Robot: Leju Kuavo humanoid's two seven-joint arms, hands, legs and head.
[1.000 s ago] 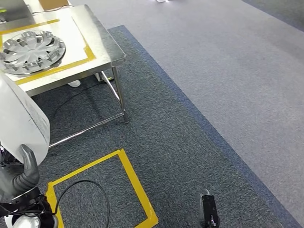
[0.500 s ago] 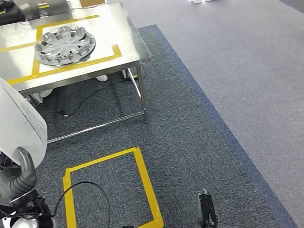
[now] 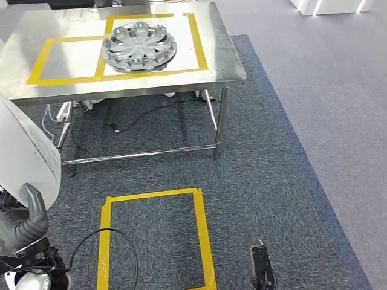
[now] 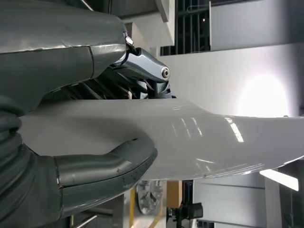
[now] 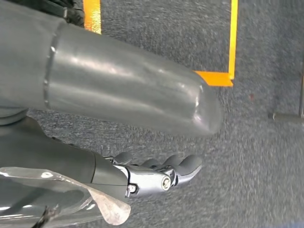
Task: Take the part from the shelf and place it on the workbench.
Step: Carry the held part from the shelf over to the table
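Grey carpet covers the floor, a darker speckled stretch of it under the robot and a paler stretch off to the right, with a blue strip between them. At the far left of the head view the left hand grips a large white curved panel, the part being carried, which rises from the hand along the picture's left edge; faint small print runs along its rim, too fine to read. From the left wrist the thick grey thumb is pressed against the underside of the panel and the darker fingers lie over its top, so the hand is clamped on it. A black cable hangs in a loop just right of that hand, in front of a square of yellow tape stuck to the floor. Beyond the square stands a steel workbench on thin legs, its top marked with two yellow tape rectangles; a silver hubcap lies in the right-hand one, and no brand mark on it can be made out. Near the bottom edge, right of the tape square, the right hand hangs low above the carpet; its wrist view shows the fingers stretched out close together with nothing in them.
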